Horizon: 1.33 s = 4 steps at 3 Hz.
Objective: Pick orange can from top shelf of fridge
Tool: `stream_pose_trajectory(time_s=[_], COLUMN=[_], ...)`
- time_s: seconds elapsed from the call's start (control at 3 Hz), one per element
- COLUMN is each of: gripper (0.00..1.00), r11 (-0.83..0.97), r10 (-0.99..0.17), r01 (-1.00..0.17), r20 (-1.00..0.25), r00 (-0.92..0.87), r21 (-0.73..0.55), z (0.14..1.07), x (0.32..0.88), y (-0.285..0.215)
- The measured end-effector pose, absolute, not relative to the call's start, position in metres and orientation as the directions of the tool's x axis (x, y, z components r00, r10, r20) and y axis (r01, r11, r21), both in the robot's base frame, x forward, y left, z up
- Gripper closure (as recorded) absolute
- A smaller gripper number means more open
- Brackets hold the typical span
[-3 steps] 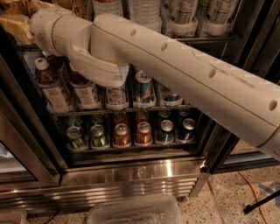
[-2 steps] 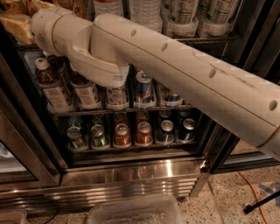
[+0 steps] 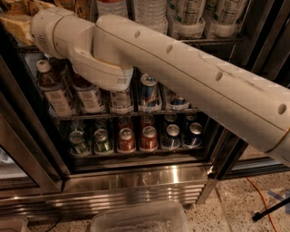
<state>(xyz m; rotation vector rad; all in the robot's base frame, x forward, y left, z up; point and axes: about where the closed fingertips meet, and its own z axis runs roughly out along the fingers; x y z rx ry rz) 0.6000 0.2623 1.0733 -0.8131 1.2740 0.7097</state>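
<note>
My white arm [image 3: 181, 77] reaches from the right across the open fridge [image 3: 136, 181] to the top left. Its wrist [image 3: 50, 27] ends level with the top shelf [image 3: 204, 41]. The gripper lies past the wrist at the top left edge. Golden-orange shapes [image 3: 13, 22] sit right beside the wrist there; I cannot tell whether they are the orange can. The top shelf holds clear trays of tall pale cans [image 3: 186, 13] and water bottles [image 3: 149, 11].
The middle rack holds brown white-capped bottles [image 3: 50, 86] and blue-and-silver cans [image 3: 148, 90]. The bottom rack holds short red cans [image 3: 127, 138] and green cans [image 3: 102, 140]. A clear plastic bin [image 3: 140, 219] stands on the floor in front. An orange cable [image 3: 260, 199] lies at the right.
</note>
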Motion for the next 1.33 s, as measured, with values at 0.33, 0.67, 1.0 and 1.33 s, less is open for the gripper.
stream_pose_trajectory(time_s=[0.33, 0.67, 1.0, 1.33], gripper=[1.00, 1.00, 1.00, 1.00], r11=[0.541, 0.549, 0.556, 0.559], r10=[0.019, 0.038, 0.045, 0.043], r01=[-0.831, -0.826, -0.813, -0.801], r20=[-0.987, -0.983, -0.970, -0.957], r00=[0.161, 0.179, 0.238, 0.286], r21=[-0.125, -0.129, -0.174, -0.214], z=[1.075, 1.091, 1.116, 1.131], x=[0.598, 0.591, 0.581, 0.570], y=[0.262, 0.250, 0.240, 0.234])
